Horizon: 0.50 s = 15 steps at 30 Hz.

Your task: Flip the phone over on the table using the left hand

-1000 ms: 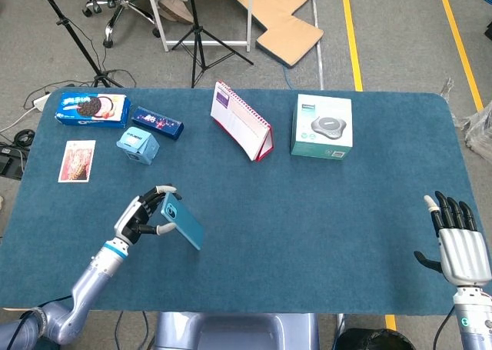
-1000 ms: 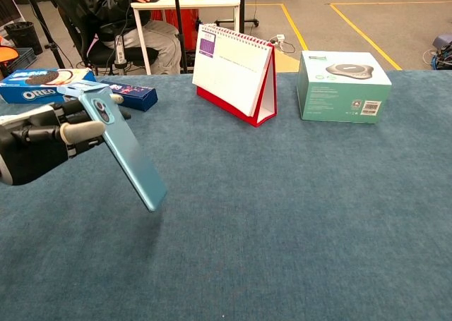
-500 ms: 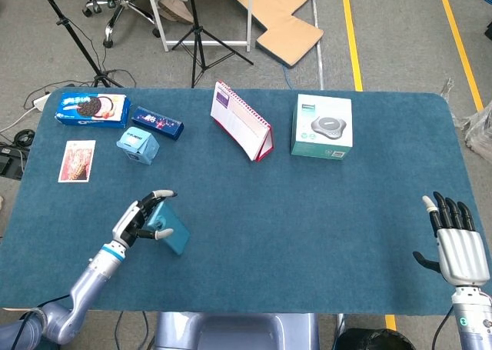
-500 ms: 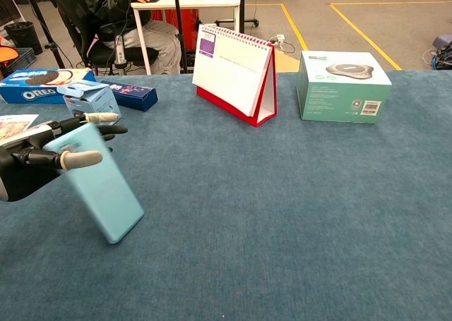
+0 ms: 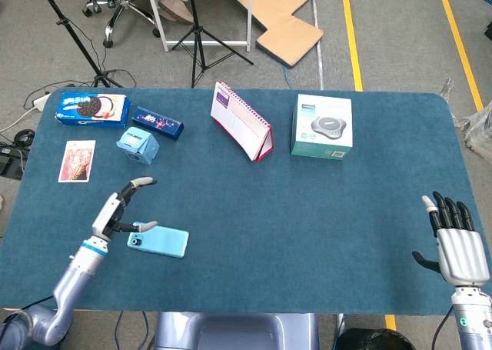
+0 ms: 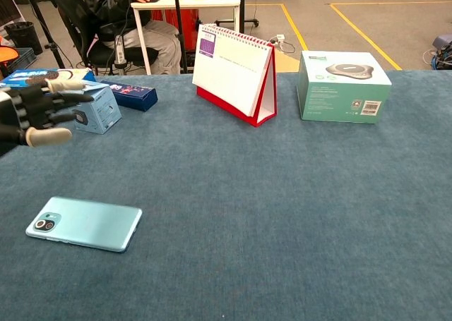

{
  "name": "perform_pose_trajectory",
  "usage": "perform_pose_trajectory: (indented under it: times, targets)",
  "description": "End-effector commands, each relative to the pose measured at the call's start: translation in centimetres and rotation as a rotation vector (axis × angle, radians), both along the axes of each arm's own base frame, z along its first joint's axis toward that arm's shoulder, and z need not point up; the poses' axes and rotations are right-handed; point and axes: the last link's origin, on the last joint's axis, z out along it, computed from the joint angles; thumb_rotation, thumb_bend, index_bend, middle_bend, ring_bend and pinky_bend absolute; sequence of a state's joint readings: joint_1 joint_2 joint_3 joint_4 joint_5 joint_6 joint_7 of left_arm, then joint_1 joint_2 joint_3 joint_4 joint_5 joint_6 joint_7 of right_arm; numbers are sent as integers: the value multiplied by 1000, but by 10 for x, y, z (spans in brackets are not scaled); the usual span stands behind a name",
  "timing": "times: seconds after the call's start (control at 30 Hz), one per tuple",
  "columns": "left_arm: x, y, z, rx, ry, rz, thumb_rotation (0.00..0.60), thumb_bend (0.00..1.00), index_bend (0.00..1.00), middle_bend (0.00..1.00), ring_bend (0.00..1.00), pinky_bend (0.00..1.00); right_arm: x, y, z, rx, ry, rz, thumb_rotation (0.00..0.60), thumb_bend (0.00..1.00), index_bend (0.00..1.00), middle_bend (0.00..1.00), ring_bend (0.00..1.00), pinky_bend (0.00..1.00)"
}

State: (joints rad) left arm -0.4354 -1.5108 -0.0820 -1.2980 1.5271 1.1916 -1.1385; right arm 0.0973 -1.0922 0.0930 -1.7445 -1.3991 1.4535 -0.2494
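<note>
1 light-blue phone [image 5: 157,242] is lying flat, camera side up, on the blue felt surface [image 5: 307,211], just right of the left hand [image 5: 115,211], whose fingers are spreading apart, holding nothing. Only the head view is showing the right hand [image 5: 457,242], fingers extended and empty, far right of the phone.

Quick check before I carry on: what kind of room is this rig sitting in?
Probably a lab or workshop floor, not a home: yellow floor lines, a black stand tripod behind the blue-covered table, and a seated person at a desk.
</note>
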Motion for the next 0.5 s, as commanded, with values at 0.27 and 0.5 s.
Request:
perform_pose_trajectory:
  times: [0.27,0.5]
  targets:
    - [8,-14,111,391,556,-57,600,70,163,143,0,0,4,1,3,-3,-28,13,600,0,22,0,0,0]
    - [-6,-71,146,485,1155,87,600,0,26,21,0,0,9,3,6,-8,-49,37,600,0,19,0,0,0]
